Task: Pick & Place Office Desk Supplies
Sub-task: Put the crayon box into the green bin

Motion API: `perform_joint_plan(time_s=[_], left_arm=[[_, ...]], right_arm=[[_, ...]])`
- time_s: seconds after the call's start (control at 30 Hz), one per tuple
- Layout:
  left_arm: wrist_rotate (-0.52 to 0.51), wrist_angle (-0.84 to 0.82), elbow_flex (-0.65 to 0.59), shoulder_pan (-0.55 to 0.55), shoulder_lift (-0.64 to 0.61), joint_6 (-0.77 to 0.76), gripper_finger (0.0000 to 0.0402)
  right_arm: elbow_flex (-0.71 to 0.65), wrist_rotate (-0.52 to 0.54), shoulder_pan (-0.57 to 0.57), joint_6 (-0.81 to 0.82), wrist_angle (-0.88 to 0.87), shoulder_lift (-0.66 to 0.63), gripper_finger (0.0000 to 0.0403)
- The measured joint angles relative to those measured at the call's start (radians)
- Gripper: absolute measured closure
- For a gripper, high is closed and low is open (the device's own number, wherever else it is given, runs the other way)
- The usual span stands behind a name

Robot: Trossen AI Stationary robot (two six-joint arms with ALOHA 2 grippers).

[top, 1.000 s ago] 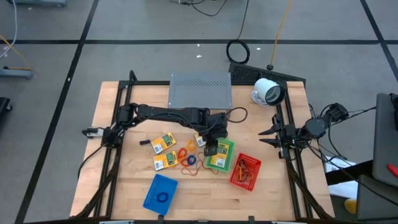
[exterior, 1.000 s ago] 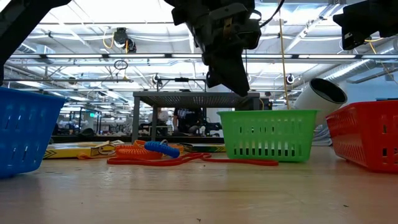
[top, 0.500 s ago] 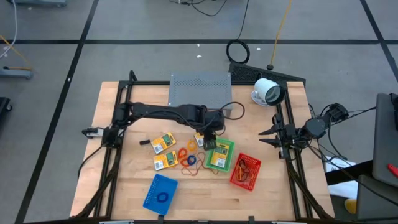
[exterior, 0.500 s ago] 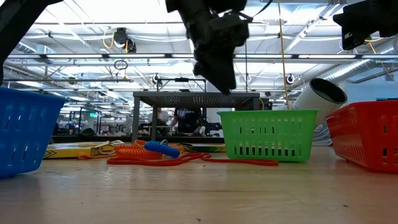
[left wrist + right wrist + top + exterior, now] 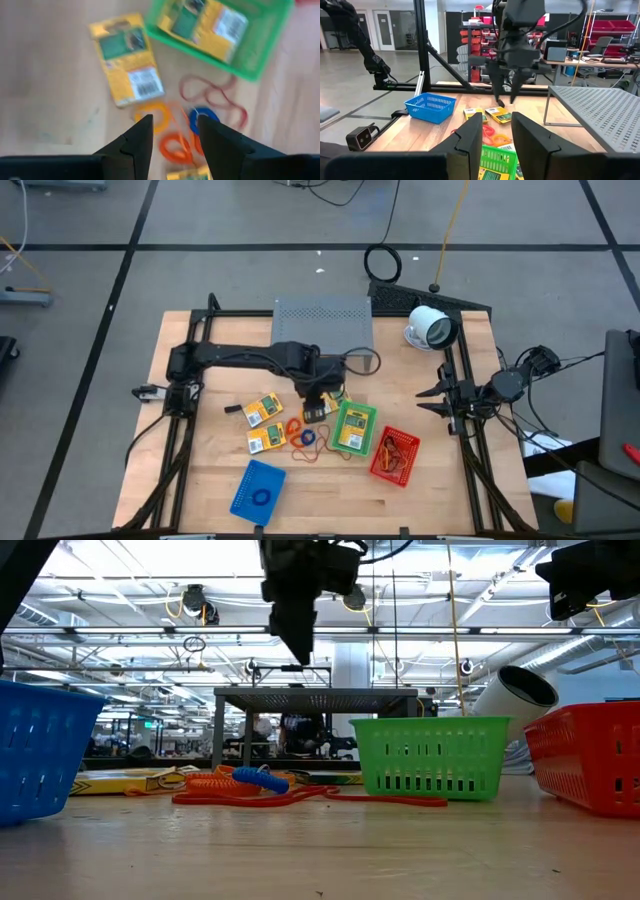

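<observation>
The left gripper, fingers apart and empty beside the green basket, risks pinching the rubber bands together with the nearby yellow packet.

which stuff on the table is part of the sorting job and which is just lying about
Part of the job: yellow packets, one already in the green basket; rubber bands; small rings; red basket; blue basket; the left gripper, open above the loose supplies.

Just lying about: grey perforated shelf; white cup; the right gripper, waiting at the table's right edge.
</observation>
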Motion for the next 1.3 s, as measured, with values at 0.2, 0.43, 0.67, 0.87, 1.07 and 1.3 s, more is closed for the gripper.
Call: perform_joint_plan(time_s=[0.2,0.43,0.67,0.87,1.07,1.3], left_arm=[[0.066,-0.123,0.000,-0.044,-0.004,0.225,0.0240],[0.303,-0.222,-0.029,-0.050,-0.034,0.469,0.0240],[0.367,-0.200,-0.147,-0.043,-0.045,0.661,0.0241],[0.223,-0.101,-0.278,-0.032,-0.043,0.666,0.0241],[0.224,-0.027,-0.364,-0.034,-0.043,0.701,0.0241],[0.229,0.040,-0.472,-0.042,-0.043,0.696,0.0241]], right_arm=[[0.000,0.000,0.000,0.000,0.000,0.000,0.0308],[0.000,0.000,0.000,0.000,0.000,0.000,0.0307],[0.000,0.000,0.000,0.000,0.000,0.000,0.0309],[0.000,0.000,0.000,0.000,0.000,0.000,0.0308],[0.000,0.000,0.000,0.000,0.000,0.000,0.0308],[0.000,0.000,0.000,0.000,0.000,0.000,0.0310]])
